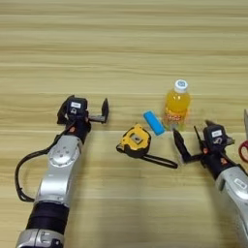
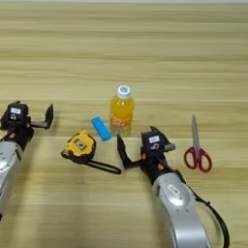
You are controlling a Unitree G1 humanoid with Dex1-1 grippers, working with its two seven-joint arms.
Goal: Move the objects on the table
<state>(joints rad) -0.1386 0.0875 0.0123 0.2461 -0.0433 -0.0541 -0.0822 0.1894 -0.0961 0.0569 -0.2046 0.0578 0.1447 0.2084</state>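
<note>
Ahead of the right gripper (image 2: 133, 147) stand the bottle (image 2: 121, 112) and block (image 2: 100, 129); tape measure (image 2: 80, 146) to its left, scissors (image 2: 196, 147) right. Beyond them, bare table (image 2: 145, 48).

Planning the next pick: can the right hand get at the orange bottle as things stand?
Probably yes. The right hand is open just in front of the upright orange bottle, with bare table between them.

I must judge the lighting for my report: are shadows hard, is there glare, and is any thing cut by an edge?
Left eye view: the orange bottle and tape measure cast only faint, soft shadows on the table, with no glare patch; the scissors are cut by the right edge. Right eye view: same soft light, scissors whole.
</note>
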